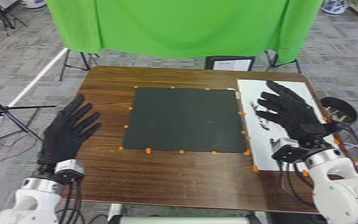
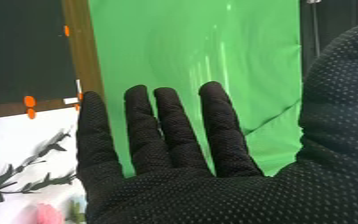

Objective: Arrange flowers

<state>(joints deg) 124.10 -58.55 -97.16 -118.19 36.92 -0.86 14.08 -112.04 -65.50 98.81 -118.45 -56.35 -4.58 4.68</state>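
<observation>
Pink flower (image 2: pixel 48 214), leafy sprig (image 2: pixel 3 177), near right hand (image 1: pixel 293 112)

Head view: left arm (image 1: pixel 35 202) coming in from bottom edge, left side; left hand (image 1: pixel 62 136) pointing forward, fingers extending, slightly spread. Right arm (image 1: pixel 342 184) coming in from bottom edge, right side, angling inward; right hand (image 1: pixel 293 116) pointing forward and to the left, fingers spreading. Right wrist view: right hand (image 2: pixel 189 200) holding its fingers nearly straight, thumb standing well apart from them.
</observation>
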